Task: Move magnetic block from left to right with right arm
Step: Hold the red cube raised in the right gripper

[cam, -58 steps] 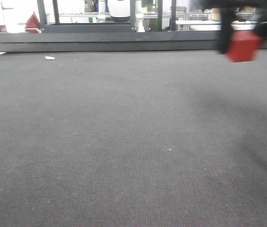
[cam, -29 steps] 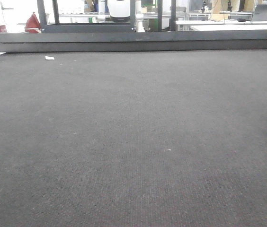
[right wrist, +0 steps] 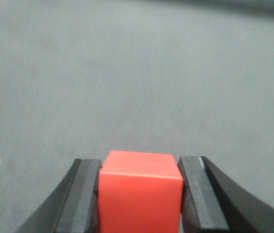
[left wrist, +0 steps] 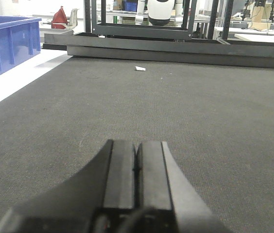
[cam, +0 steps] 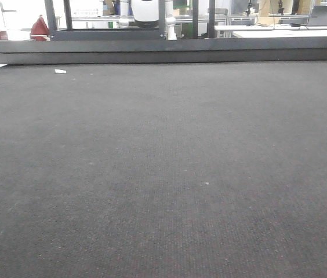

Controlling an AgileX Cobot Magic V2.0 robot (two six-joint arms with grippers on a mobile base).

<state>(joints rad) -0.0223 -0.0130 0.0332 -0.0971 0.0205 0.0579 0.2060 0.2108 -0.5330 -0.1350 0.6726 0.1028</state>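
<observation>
With the right gripper (right wrist: 139,165) fingers (right wrist: 81,194) clamped squarely on the magnetic block (right wrist: 141,194), lower it level onto the counter (right wrist: 127,73) before opening, while the left gripper (left wrist: 137,150) fingers sit pressed together, empty.

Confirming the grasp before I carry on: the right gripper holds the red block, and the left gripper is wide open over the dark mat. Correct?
Not quite. The left gripper is shut over the dark mat, fingers pressed together with nothing between them; the left wrist view shows it. The right gripper does hold the red block.
</observation>
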